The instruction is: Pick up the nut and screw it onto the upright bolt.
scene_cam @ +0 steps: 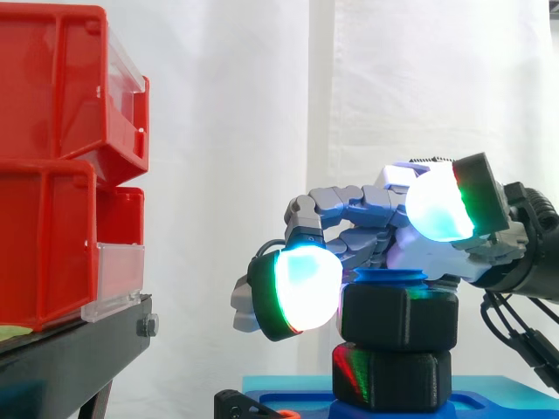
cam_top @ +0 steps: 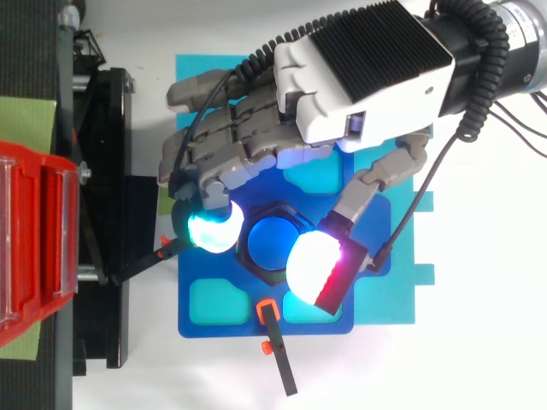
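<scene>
Right, biggest things first: the glossy red plastic bins [scene_cam: 52, 175] are stacked on the left, clear fronts on their drawers, sitting on a matte black stand [scene_cam: 79, 349]. Coming in from the right is the hand [cam_top: 359, 77], white and grey shells with a ribbed black block on its back.

Under it lies a flat blue fixture plate [cam_top: 214, 320] with paler, rounded square pockets [cam_top: 212, 299] sunk into it. Two slim black toggle clamps, one of them [cam_top: 278, 350] orange at the tip, reach its edges.

Now the nut [scene_cam: 397, 316]: black, chunky, hexagonal, with the faintly layered look of printed plastic. It's sitting on the upright blue bolt [cam_top: 272, 241], whose round top pokes up through it. Just below is a second black hexagonal piece [scene_cam: 393, 377], touching the plate.

The hand's fingers are curled down over and round the nut. One fingertip pad [scene_cam: 306, 288], glowing cyan-white, is pressed against the nut's left flank. The thumb pad [scene_cam: 439, 208], white with a magenta and green edge, sits on the opposite side but higher, above the nut's top face.
</scene>
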Tool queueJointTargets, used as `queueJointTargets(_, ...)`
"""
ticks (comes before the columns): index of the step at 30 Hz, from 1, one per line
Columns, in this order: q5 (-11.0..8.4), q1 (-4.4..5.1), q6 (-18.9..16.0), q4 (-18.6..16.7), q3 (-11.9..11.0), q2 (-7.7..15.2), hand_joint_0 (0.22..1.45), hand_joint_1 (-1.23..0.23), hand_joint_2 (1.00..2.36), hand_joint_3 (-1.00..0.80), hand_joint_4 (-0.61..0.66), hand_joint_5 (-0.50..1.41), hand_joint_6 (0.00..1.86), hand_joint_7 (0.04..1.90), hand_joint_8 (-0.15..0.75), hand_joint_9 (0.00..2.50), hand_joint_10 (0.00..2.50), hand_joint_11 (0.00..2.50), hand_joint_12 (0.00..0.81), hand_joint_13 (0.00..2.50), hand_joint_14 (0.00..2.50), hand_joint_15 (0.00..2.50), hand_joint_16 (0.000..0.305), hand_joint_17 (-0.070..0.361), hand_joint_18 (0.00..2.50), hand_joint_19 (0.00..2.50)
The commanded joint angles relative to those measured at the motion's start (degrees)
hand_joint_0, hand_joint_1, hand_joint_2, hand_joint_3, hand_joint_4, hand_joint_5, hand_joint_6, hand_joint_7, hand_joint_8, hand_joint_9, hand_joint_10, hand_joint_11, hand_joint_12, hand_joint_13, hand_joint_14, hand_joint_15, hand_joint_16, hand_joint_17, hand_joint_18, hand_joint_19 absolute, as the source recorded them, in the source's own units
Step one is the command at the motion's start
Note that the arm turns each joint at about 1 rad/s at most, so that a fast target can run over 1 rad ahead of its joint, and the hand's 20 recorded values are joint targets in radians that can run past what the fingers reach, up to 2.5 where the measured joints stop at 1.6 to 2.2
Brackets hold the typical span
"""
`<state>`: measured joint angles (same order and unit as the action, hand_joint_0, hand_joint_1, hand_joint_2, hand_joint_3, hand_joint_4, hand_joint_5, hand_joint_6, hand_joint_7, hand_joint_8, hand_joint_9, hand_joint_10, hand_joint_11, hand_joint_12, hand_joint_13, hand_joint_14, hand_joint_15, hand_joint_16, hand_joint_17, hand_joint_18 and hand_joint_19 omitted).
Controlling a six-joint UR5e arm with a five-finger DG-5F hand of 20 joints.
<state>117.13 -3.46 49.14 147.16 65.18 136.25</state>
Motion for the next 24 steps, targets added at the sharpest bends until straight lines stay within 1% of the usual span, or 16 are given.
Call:
queueJointTargets(1,-0.06,-0.06,-0.01,-0.30,0.03,-0.02,0.47,-0.36,1.00,-0.50,0.12,-0.13,0.65,1.21,0.194,0.56,0.00,0.00,0.155,0.49,0.00,0.00,0.010,0.022,0.18,0.00)
queueJointTargets(4,-0.06,-0.06,-0.01,-0.30,0.03,-0.02,0.48,-0.36,1.00,-0.50,0.11,-0.12,0.72,1.13,0.208,0.65,0.00,0.00,0.155,0.54,0.00,0.00,0.009,0.020,0.23,0.00)
queueJointTargets(7,-0.06,-0.23,0.08,-0.30,-0.06,-0.02,0.49,-0.37,1.00,-0.50,0.10,-0.11,0.76,1.10,0.208,0.72,0.00,0.00,0.164,0.62,0.00,0.00,0.008,0.017,0.29,0.00)
queueJointTargets(12,0.03,-0.58,0.08,-0.30,-0.06,-0.02,0.50,-0.39,1.00,-0.50,0.06,-0.07,0.78,1.17,0.204,0.87,0.00,0.00,0.167,0.76,0.00,0.00,0.007,0.015,0.41,0.00)
queueJointTargets(13,0.12,-0.67,0.08,-0.30,0.03,-0.02,0.50,-0.39,1.00,-0.50,0.06,-0.06,0.77,1.20,0.194,0.95,0.00,0.00,0.170,0.83,0.00,0.00,0.006,0.013,0.46,0.00)
queueJointTargets(15,0.21,-1.29,0.08,-1.35,-0.06,-0.02,0.50,-0.39,1.00,-0.50,0.06,-0.05,0.77,1.21,0.191,1.01,0.00,0.00,0.168,0.87,0.00,0.00,0.006,0.014,0.51,0.00)
queueJointTargets(17,0.30,-1.46,0.08,-1.62,-0.06,-0.02,0.51,-0.39,1.00,-0.50,0.05,-0.03,0.76,1.22,0.192,1.10,0.00,0.00,0.174,0.96,0.00,0.00,0.007,0.015,0.57,0.00)
queueJointTargets(21,0.82,-2.25,-0.01,-2.85,-0.06,-0.02,0.51,-0.39,1.00,-0.50,0.03,-0.02,0.76,1.23,0.195,1.15,0.00,0.00,0.182,0.99,0.00,0.00,0.008,0.019,0.62,0.00)
queueJointTargets(24,1.44,-2.87,-0.01,-3.46,-0.06,-0.02,0.51,-0.39,1.00,-0.50,0.00,0.00,0.76,1.25,0.178,1.27,0.00,0.01,0.187,1.07,0.00,0.02,0.009,0.020,0.67,0.00)
